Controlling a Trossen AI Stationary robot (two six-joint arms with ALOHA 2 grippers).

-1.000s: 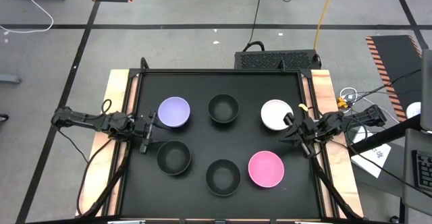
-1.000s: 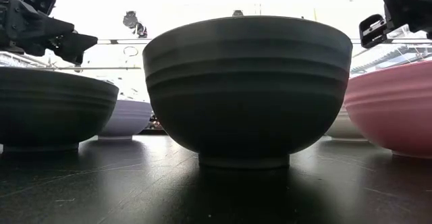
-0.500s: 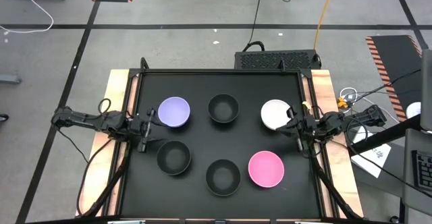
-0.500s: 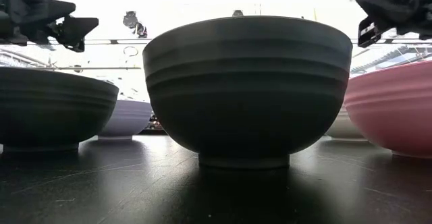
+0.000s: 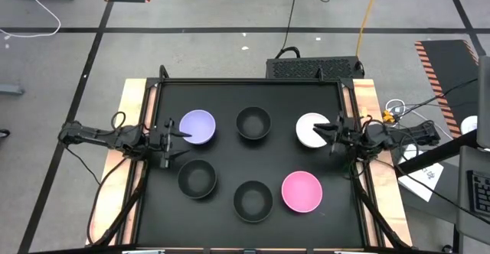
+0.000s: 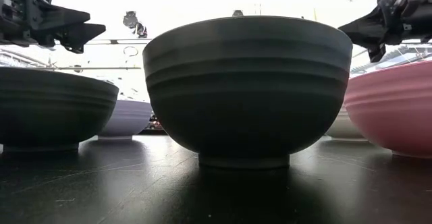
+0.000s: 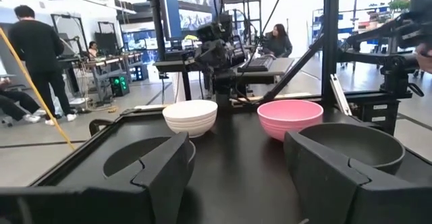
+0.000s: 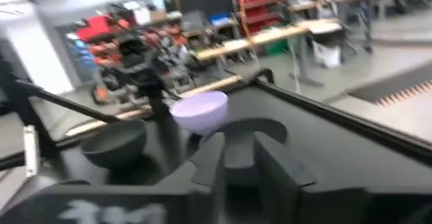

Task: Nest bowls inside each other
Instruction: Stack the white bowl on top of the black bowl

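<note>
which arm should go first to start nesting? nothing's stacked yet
Either; slight edge to the left. The left gripper hangs open between the lavender bowl and a black bowl, so it has two options. The right gripper, also open, is at the white bowl's edge.

The table (image 5: 249, 93) has a black top with a light wooden edge on both sides. On it stand three black bowls (image 5: 253, 122) (image 5: 197, 179) (image 5: 253, 199), a lavender-purple bowl (image 5: 197, 126), a white bowl (image 5: 309, 128) and a pink bowl (image 5: 302, 190). The floor (image 5: 191, 55) is grey with black lines, and it carries mats with orange and black stripes (image 5: 448, 63).
</note>
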